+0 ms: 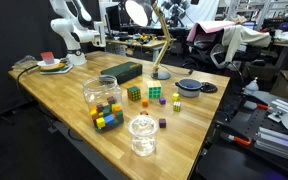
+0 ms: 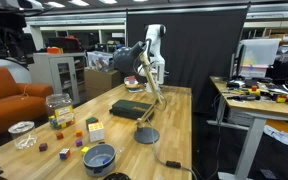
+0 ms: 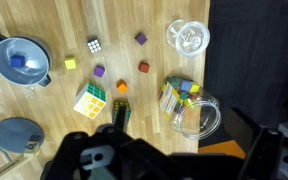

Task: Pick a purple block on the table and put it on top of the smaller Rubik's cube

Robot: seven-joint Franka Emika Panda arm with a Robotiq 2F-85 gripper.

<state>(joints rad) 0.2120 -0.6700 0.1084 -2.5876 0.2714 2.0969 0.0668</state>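
purple block (image 3: 99,71), a tiny plain purple cube, lies on the light wooden table (image 3: 124,15) in the wrist view, untouched and free of the gripper. it sits between 2 puzzle cubes: the smaller rubik's cube (image 3: 94,45), dark-edged with mixed stickers, is on one side of it, and the larger, brighter rubik's cube (image 3: 91,100) with green, white and yellow faces is on the other. a tiny yellow block (image 3: 70,64) rests near it, toward the round blue bowl (image 3: 19,60). nothing lies on top of the smaller rubik's cube.

a second purple block (image 3: 140,39) of the same kind lies apart from the first, between the smaller rubik's cube and an empty round clear glass vessel (image 3: 189,36). 2 small blocks (image 3: 143,68) are also on the wood, a red 1 near the second purple block and an orange 1 beside the larger cube. a clear glass jar (image 3: 189,105) holding coloured blocks stands close to the table edge, and a flat dark round lid (image 3: 14,135) lies near the blue bowl.

the gripper (image 3: 119,112) shows only as a dark, blurred mass at the bottom of the wrist view, above the table and well apart from every block. its fingers are spread wide open; nothing is seen between them.
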